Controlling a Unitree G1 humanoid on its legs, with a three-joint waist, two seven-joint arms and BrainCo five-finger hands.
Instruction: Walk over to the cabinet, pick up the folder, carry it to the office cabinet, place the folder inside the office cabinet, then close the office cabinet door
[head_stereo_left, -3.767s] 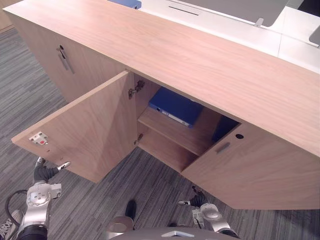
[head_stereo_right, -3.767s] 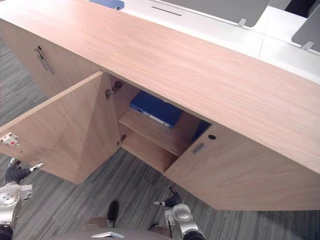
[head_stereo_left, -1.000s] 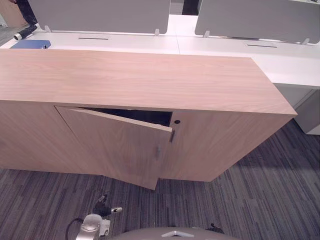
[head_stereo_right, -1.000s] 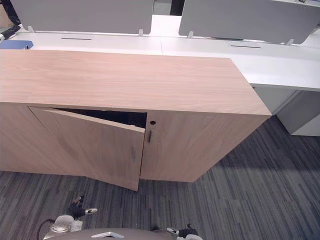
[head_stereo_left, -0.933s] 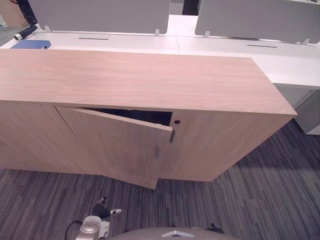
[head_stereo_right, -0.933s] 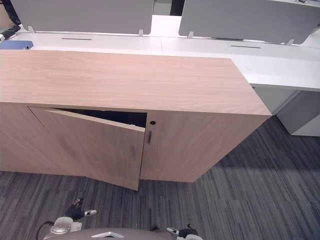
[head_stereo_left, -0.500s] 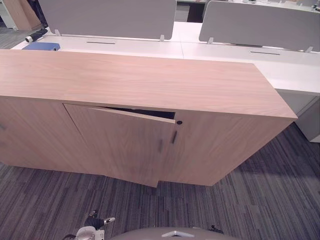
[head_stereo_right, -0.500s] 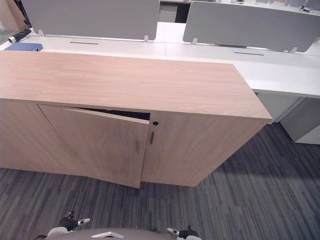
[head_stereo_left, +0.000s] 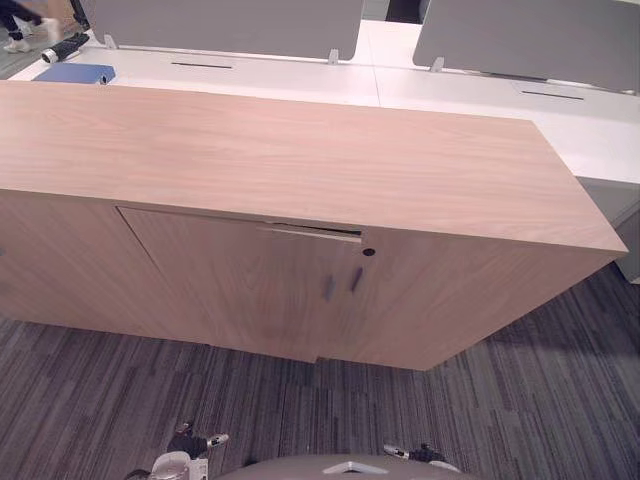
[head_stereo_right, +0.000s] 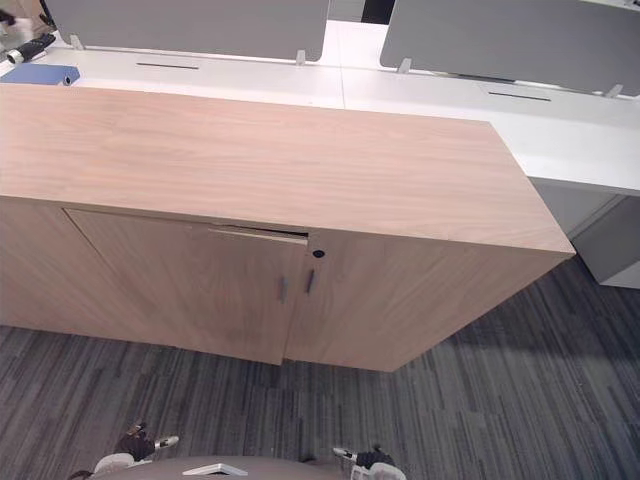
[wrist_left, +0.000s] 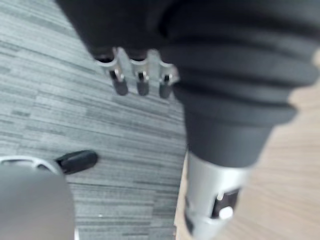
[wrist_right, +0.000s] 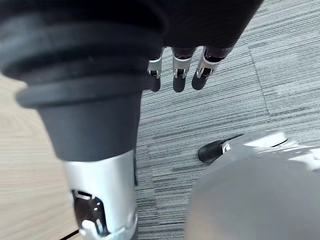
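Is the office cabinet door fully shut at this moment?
No, the door stands slightly ajar, with a thin gap showing along its top edge.

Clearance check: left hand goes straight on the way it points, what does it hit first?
Probably the grey carpet: the open left hand points at it with nothing between. The wooden cabinet sits off to the side. Depth is unclear.

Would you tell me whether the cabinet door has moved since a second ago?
Yes. The cabinet door has swung inward, now almost flush with the right door, a thin gap at its top.
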